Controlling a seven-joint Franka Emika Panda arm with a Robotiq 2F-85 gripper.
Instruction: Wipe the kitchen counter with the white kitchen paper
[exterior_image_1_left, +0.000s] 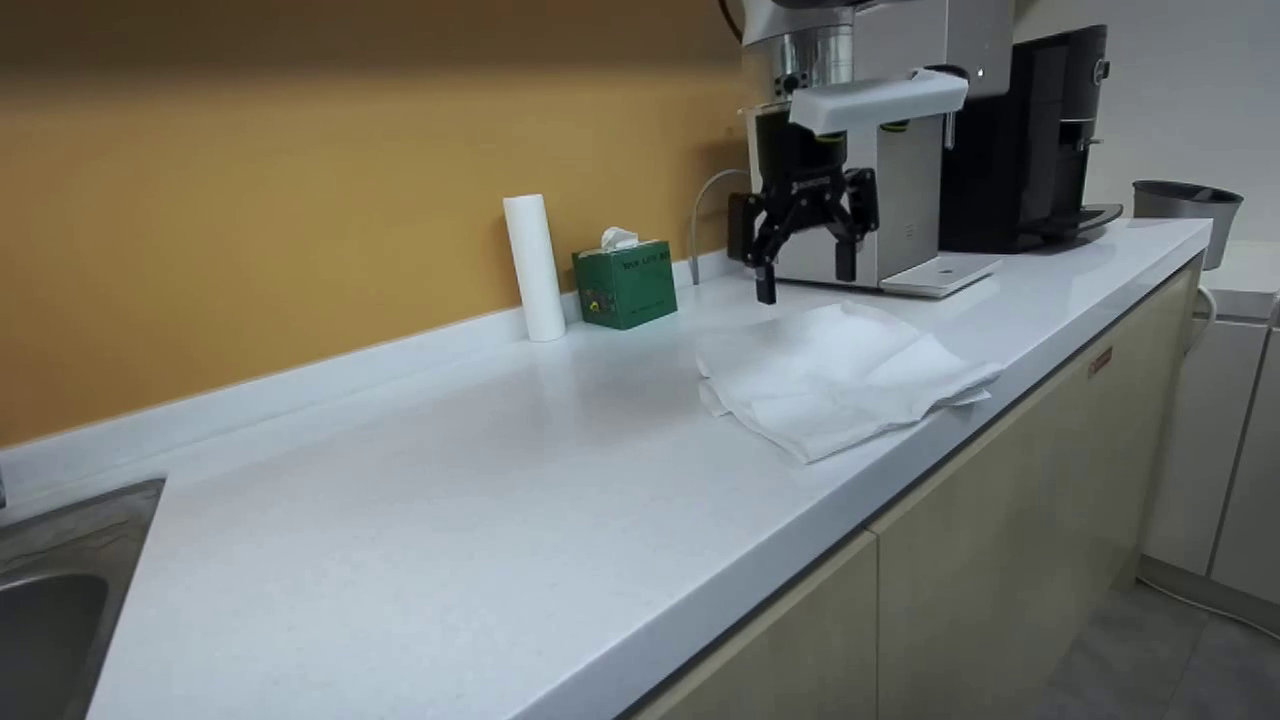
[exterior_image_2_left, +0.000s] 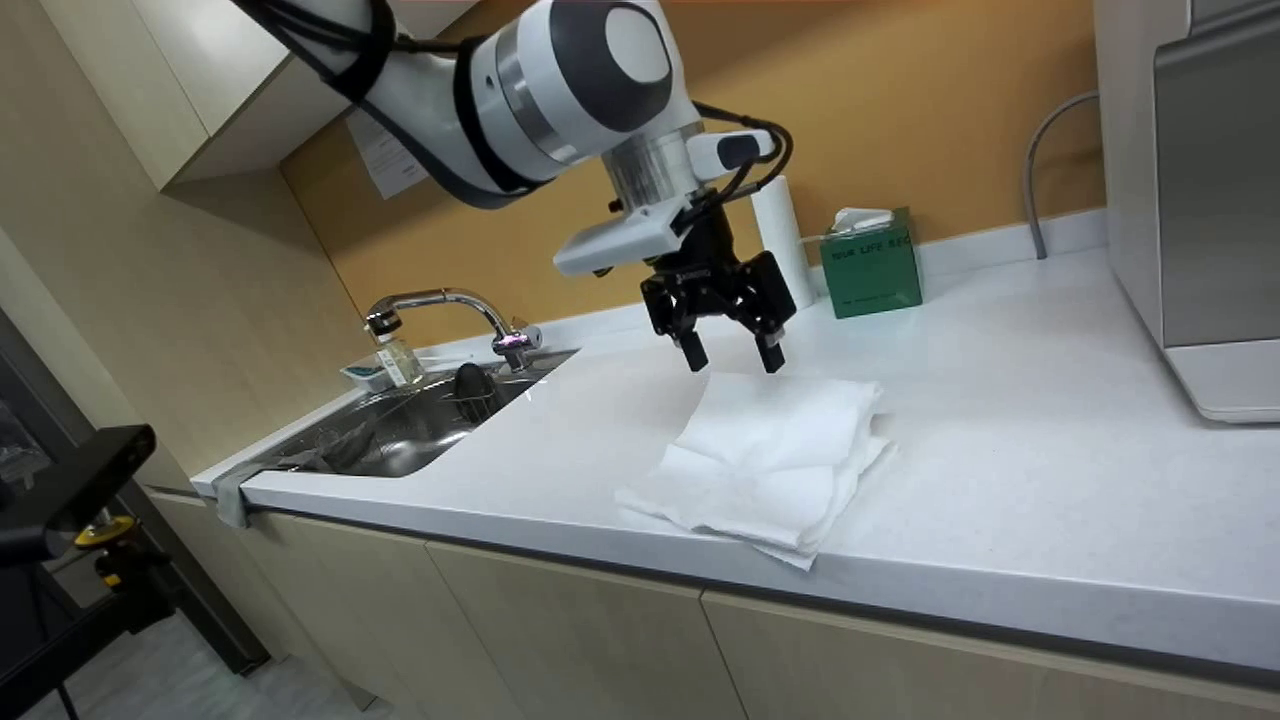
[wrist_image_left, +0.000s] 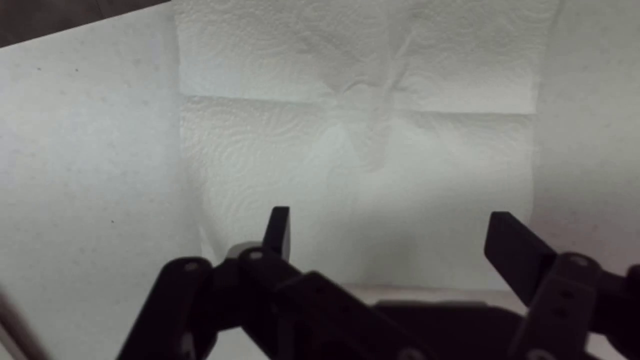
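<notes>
The white kitchen paper (exterior_image_1_left: 840, 375) lies folded and slightly rumpled on the white kitchen counter (exterior_image_1_left: 480, 500), close to its front edge. In an exterior view the paper (exterior_image_2_left: 765, 460) has uneven layers at its right side. My gripper (exterior_image_1_left: 806, 277) is open and empty, pointing down above the back part of the paper. In an exterior view the gripper (exterior_image_2_left: 732, 358) hangs just above the paper's back edge, apart from it. In the wrist view the paper (wrist_image_left: 300, 160) shows creases and an embossed pattern, and the fingers of the gripper (wrist_image_left: 387, 222) stand wide apart over it.
A white paper roll (exterior_image_1_left: 535, 268) and a green tissue box (exterior_image_1_left: 626, 284) stand against the backsplash. A sink (exterior_image_2_left: 410, 440) with a faucet (exterior_image_2_left: 450, 298) is at one end. A large machine (exterior_image_2_left: 1220, 220) and a black machine (exterior_image_1_left: 1030, 140) stand toward the other end.
</notes>
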